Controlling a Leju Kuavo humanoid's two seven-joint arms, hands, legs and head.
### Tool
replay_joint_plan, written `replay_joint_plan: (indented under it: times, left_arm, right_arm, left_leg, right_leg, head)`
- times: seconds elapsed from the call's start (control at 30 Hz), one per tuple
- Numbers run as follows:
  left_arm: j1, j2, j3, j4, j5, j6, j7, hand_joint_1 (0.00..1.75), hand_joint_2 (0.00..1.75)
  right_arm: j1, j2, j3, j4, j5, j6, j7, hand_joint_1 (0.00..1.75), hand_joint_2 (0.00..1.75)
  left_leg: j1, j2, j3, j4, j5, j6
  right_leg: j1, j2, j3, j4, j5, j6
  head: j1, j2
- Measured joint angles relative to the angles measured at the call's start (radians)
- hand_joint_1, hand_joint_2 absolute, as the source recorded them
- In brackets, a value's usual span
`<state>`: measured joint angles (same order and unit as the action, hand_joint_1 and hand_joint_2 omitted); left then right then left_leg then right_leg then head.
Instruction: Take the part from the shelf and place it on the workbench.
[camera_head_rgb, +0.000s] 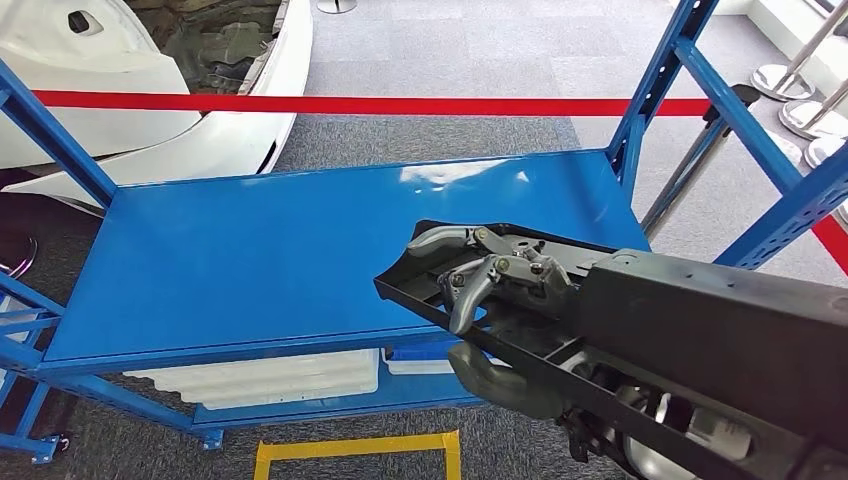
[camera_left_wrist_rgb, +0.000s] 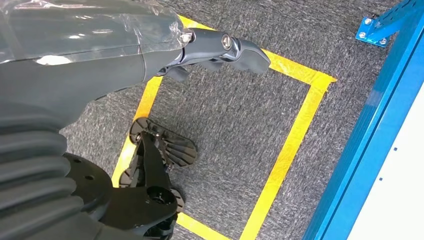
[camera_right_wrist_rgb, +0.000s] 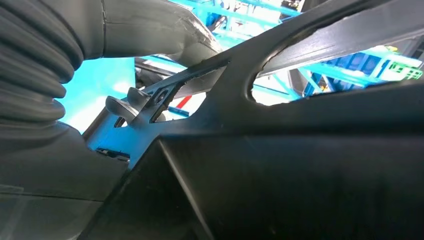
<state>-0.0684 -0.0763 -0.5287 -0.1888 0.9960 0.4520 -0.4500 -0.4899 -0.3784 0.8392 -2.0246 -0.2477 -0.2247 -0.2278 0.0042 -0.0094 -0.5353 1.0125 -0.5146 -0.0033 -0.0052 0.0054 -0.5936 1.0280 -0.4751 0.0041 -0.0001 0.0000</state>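
Note:
A long black plastic part (camera_head_rgb: 700, 320) sticks out over the front right corner of the blue rack deck (camera_head_rgb: 250, 250) in the head view. My right hand (camera_head_rgb: 492, 285) grips it close to its far end, fingers curled over the top rim and the thumb (camera_head_rgb: 505, 382) underneath. The part's end hangs just above the deck; I cannot tell whether it touches. The right wrist view looks along the dark underside of the part (camera_right_wrist_rgb: 300, 175), with my right hand (camera_right_wrist_rgb: 130, 105) clamped on its edge. My left hand (camera_left_wrist_rgb: 220, 47) hangs beside my body over the carpet, fingers stretched out and holding nothing.
Blue uprights (camera_head_rgb: 655, 85) rise at the rack's right corners. White trays (camera_head_rgb: 270, 375) lie on the lower level. A red barrier tape (camera_head_rgb: 350, 104) runs behind the rack, with white car body panels (camera_head_rgb: 150, 90) beyond. A yellow tape square (camera_left_wrist_rgb: 295, 145) marks the floor.

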Motion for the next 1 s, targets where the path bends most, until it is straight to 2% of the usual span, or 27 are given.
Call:
replay_joint_plan:
  times: [0.1, 0.13, 0.4, 0.63, 1.0]
  left_arm:
    - [0.000, 0.000, 0.000, 0.000, 0.005, 0.000, -0.002, 0.00, 1.31]
    - [0.000, 0.000, 0.000, 0.000, 0.011, -0.001, -0.005, 0.00, 1.75]
    - [-0.001, 0.000, 0.000, 0.000, 0.051, -0.002, -0.033, 0.00, 1.75]
    - [-0.001, 0.000, 0.000, 0.000, 0.052, 0.023, -0.075, 0.00, 1.75]
    - [-0.001, 0.000, 0.000, 0.000, 0.053, -0.021, -0.086, 0.00, 1.75]
  right_arm:
    - [0.002, 0.000, 0.005, -0.011, 0.001, 0.000, 0.000, 1.75, 1.75]
    - [0.002, 0.001, 0.007, -0.014, 0.003, 0.002, 0.000, 1.75, 1.75]
    - [0.014, 0.012, 0.019, -0.020, 0.029, 0.009, -0.010, 1.75, 1.75]
    - [0.036, 0.014, 0.020, -0.027, 0.057, -0.022, -0.004, 1.75, 1.75]
    - [0.060, 0.014, 0.018, -0.034, 0.060, -0.057, 0.007, 1.75, 1.75]
  left_leg:
    - [0.000, 0.000, 0.000, 0.000, 0.000, 0.000]
    - [0.000, 0.000, 0.000, 0.000, 0.000, 0.000]
    - [0.000, 0.000, 0.000, 0.000, 0.000, 0.000]
    - [0.000, 0.000, 0.000, 0.000, 0.000, 0.000]
    - [0.000, 0.000, 0.000, 0.000, 0.000, 0.000]
  right_leg:
    - [0.000, 0.000, 0.000, 0.000, 0.000, 0.000]
    - [0.000, 0.000, 0.000, 0.000, 0.000, 0.000]
    - [0.000, 0.000, 0.000, 0.000, -0.001, -0.001]
    - [0.000, 0.000, 0.000, 0.000, -0.001, -0.001]
    - [0.000, 0.000, 0.000, 0.000, -0.001, -0.001]
  head:
    - [0.000, 0.000]
    - [0.001, 0.000]
    - [0.000, 0.000]
    - [0.000, 0.000]
    - [0.000, 0.000]
